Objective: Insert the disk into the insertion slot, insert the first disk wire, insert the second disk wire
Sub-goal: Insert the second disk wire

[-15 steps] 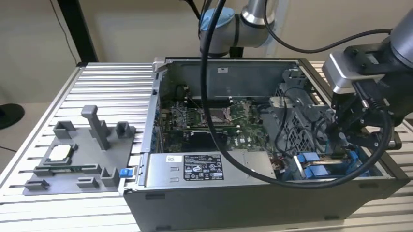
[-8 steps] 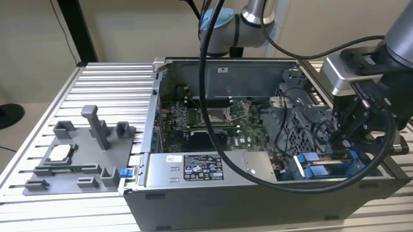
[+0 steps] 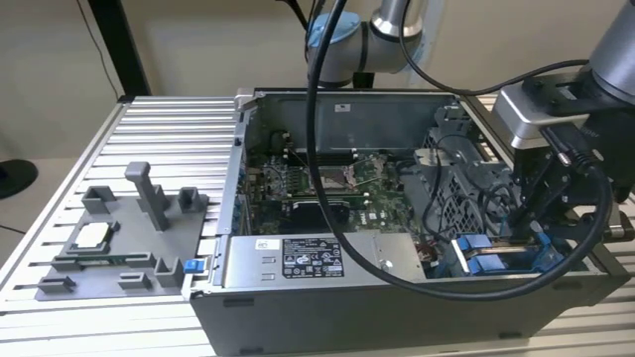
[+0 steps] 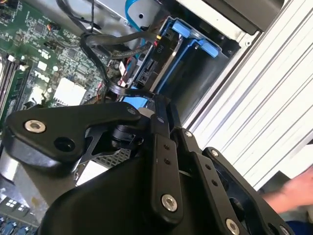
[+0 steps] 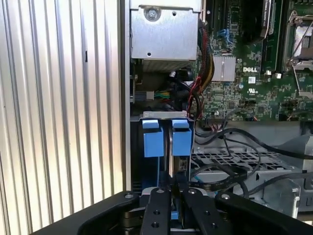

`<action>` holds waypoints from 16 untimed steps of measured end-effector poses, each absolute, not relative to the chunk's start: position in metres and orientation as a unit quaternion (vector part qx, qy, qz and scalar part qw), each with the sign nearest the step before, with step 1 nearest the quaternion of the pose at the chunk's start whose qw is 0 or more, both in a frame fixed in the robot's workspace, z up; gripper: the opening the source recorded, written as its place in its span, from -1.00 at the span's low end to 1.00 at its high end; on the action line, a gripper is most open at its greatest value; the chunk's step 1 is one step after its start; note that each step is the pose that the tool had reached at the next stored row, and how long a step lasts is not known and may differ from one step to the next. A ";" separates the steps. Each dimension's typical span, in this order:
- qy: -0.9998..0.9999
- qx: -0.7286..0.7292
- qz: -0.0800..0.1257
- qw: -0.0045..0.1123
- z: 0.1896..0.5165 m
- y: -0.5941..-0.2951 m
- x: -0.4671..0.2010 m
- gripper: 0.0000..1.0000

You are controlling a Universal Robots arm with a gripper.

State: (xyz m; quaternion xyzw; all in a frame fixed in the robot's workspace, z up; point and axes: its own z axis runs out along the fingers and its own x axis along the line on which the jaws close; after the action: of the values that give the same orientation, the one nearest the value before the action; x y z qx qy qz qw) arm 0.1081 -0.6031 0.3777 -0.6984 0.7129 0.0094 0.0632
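Note:
The disk (image 5: 168,147) stands on edge in the insertion slot (image 5: 138,166) at the case's front corner, its two blue carrier tabs (image 5: 153,137) pointing up. In the second wrist view the disk's connector edge (image 4: 146,73) faces the motherboard. My gripper (image 5: 172,196) hangs just above the disk, fingers (image 5: 156,213) close together, with a small blue plug (image 4: 134,103) at the tips (image 4: 159,105). A black disk wire (image 4: 117,88) loops from there. In the exterior view the gripper (image 3: 521,230) reaches down into the blue-railed bay (image 3: 476,253).
The grey metal box with a white sticker (image 3: 308,260) lies beside the bay, and the motherboard (image 3: 317,186) lies behind it. Loose black cables (image 5: 234,147) cross a perforated cage. A grey fixture plate (image 3: 109,245) sits on the slatted table. A blurred hand (image 4: 288,196) shows beyond the case.

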 end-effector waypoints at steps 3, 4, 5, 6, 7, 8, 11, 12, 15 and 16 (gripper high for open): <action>0.713 -0.698 0.009 0.064 0.376 -0.603 0.108 -1.00; 0.713 -0.698 0.009 0.064 0.376 -0.603 0.108 -1.00; 0.713 -0.698 0.008 0.065 0.375 -0.603 0.108 -1.00; 0.713 -0.698 0.008 0.065 0.374 -0.603 0.108 -1.00; 0.713 -0.698 0.007 0.066 0.373 -0.603 0.108 -1.00; 0.713 -0.698 0.007 0.066 0.372 -0.603 0.108 -1.00; 0.712 -0.699 0.006 0.067 0.371 -0.603 0.108 -1.00; 0.712 -0.698 0.006 0.067 0.370 -0.603 0.108 -1.00; 0.712 -0.699 0.006 0.067 0.370 -0.603 0.108 -1.00; 0.712 -0.698 0.006 0.067 0.370 -0.603 0.107 -1.00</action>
State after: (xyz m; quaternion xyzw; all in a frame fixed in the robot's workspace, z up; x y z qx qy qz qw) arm 0.1075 -0.6030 0.3701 -0.6985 0.7125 0.0059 0.0671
